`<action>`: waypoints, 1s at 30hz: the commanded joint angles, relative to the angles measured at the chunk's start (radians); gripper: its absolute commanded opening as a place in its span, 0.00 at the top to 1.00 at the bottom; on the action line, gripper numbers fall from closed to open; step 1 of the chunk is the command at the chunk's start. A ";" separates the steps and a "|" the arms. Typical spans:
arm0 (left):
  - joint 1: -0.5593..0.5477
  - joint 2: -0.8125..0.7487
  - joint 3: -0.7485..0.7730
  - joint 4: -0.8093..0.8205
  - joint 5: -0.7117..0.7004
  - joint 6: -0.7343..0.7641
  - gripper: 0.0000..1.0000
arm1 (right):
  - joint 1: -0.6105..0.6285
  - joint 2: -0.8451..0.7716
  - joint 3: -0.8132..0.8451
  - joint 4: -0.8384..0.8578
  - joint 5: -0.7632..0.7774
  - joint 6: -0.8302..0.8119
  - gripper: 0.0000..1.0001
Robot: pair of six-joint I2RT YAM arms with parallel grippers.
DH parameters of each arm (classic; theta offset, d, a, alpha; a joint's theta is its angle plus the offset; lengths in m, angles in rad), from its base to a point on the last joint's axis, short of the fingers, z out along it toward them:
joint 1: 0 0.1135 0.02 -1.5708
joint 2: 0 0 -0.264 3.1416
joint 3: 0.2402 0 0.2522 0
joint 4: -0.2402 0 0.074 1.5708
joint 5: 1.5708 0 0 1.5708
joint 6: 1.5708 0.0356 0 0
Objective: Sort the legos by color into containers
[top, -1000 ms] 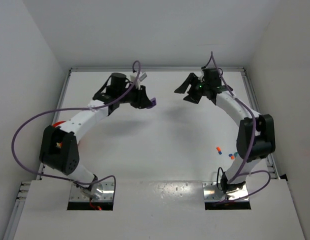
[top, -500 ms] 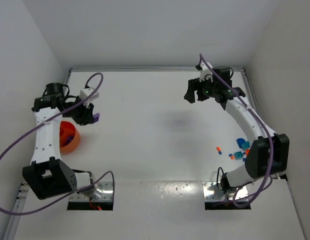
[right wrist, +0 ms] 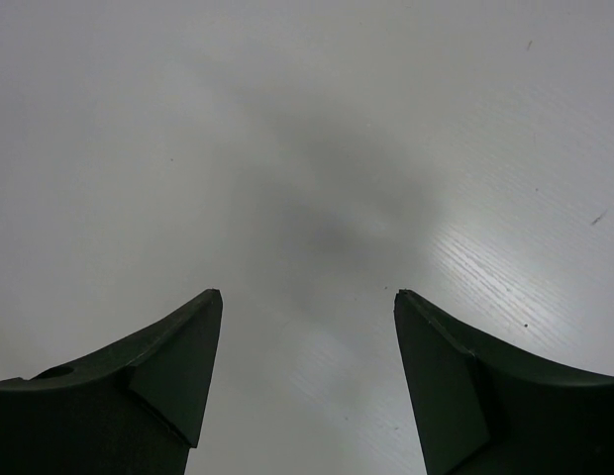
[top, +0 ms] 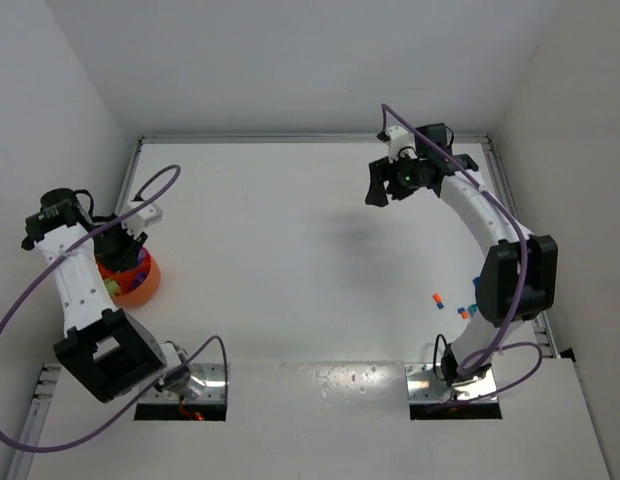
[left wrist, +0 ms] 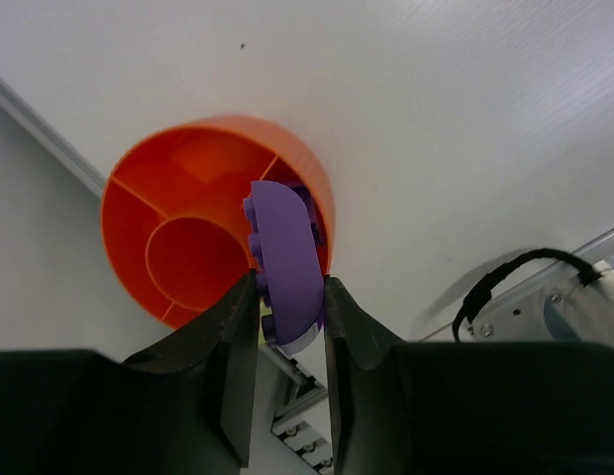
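Since purple pieces evidently belong together, the left hand (left wrist: 290,287) is clamping a rounded purple plastic lego brick (left wrist: 285,247) over the round orange plastic bowl (left wrist: 149,178) with inner compartments, seemingly lining up its drop, while the right hand (right wrist: 307,293) is hanging spread and empty over the white bench (right wrist: 287,119).

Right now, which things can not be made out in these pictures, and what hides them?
1. Left wrist view: the purple lego and the left gripper holding it cover the near side of the orange bowl; what lies there is hidden.
2. Top view: the loose legos are too small to tell their shapes, and the right arm partly covers some.
3. Top view: the left arm covers part of the bowl.
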 commanded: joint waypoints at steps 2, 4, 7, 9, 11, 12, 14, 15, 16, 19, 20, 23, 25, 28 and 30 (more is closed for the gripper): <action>0.088 0.042 0.015 -0.017 -0.007 0.149 1.00 | -0.002 0.005 0.078 -0.035 -0.037 -0.038 0.30; 0.119 0.072 0.026 -0.017 -0.016 0.182 1.00 | -0.002 0.016 0.088 -0.035 -0.025 -0.038 0.30; 0.128 0.085 0.015 -0.026 -0.027 0.212 1.00 | -0.002 0.026 0.088 -0.035 -0.014 -0.038 0.30; 0.128 0.085 0.001 -0.026 -0.059 0.230 0.99 | -0.002 0.026 0.088 -0.035 -0.005 -0.038 0.30; 0.128 0.085 -0.016 -0.026 -0.088 0.259 0.99 | -0.002 0.026 0.088 -0.025 -0.005 -0.028 0.30; 0.128 0.075 -0.031 -0.026 -0.098 0.268 0.99 | 0.007 0.026 0.077 -0.016 0.004 -0.028 0.30; 0.128 0.075 -0.056 -0.026 -0.111 0.293 0.99 | 0.007 0.026 0.077 -0.015 0.004 -0.028 0.30; 0.128 0.064 -0.056 -0.026 -0.122 0.293 0.99 | 0.007 0.026 0.077 -0.015 0.004 -0.028 0.30; 0.128 0.064 -0.068 -0.026 -0.122 0.304 0.98 | 0.007 0.037 0.077 -0.015 0.004 -0.028 0.30; 0.128 0.075 -0.079 -0.026 -0.133 0.304 0.98 | 0.007 0.037 0.077 -0.015 0.004 -0.028 0.30; 0.128 0.075 -0.079 -0.026 -0.142 0.304 0.98 | 0.007 0.046 0.077 -0.015 0.004 -0.028 0.30; 0.128 0.096 -0.079 -0.026 -0.151 0.304 0.97 | 0.007 0.046 0.086 -0.015 0.004 -0.028 0.30; 0.128 0.107 -0.079 -0.026 -0.151 0.294 0.95 | 0.007 0.056 0.086 -0.015 0.004 -0.028 0.30; 0.118 0.118 -0.069 -0.026 -0.151 0.285 0.94 | 0.007 0.056 0.086 -0.015 0.004 -0.028 0.30; 0.108 0.118 -0.069 -0.026 -0.151 0.285 0.90 | 0.007 0.056 0.077 -0.015 0.004 -0.028 0.30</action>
